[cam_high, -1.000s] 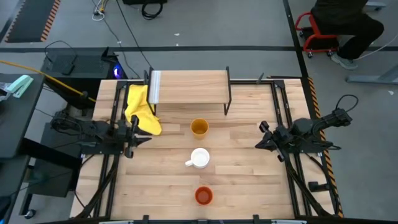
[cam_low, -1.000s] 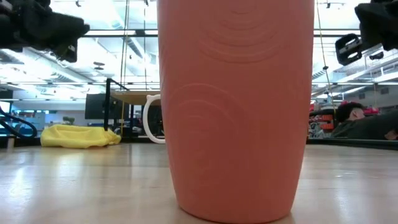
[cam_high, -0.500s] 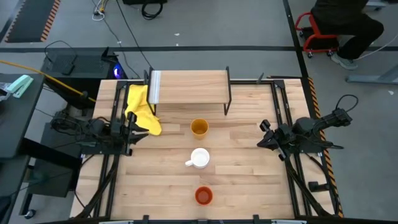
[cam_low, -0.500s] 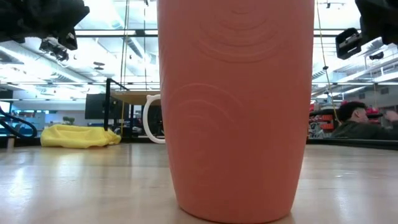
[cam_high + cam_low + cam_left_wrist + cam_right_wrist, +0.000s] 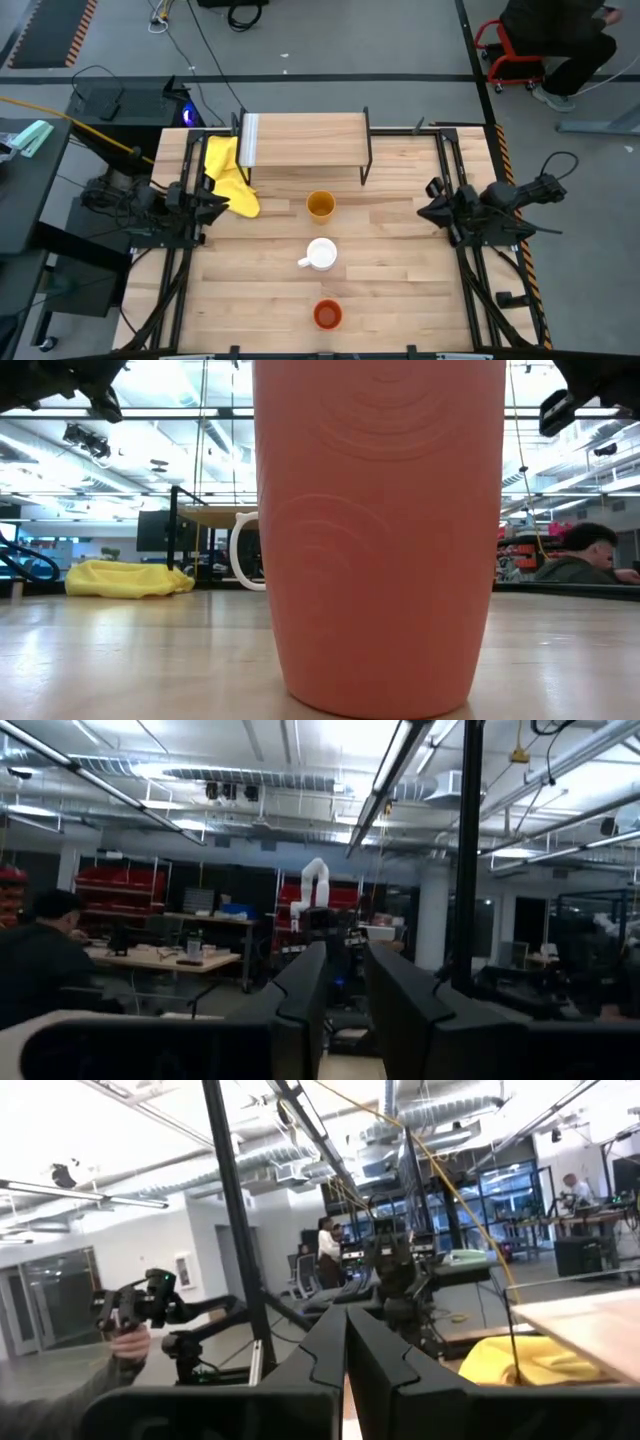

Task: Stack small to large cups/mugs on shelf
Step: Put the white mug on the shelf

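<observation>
3 cups are seen on the tabletop, standing in 1 line down its middle: the yellow cup just in front of the shelf, the white mug below it with its handle toward the left arm's side, and the orange cup nearest the front edge. All 3 stand apart and upright. 1 shelf is placed at the back of the tabletop, with nothing seen on its plank. 1 yellow cloth lies beside the shelf's left legs. The left claw is held at the left edge, near the cloth, its fingers only slightly parted. The right claw is held at the right edge, fingers pressed together. Neither claw is pinching anything.
</observation>
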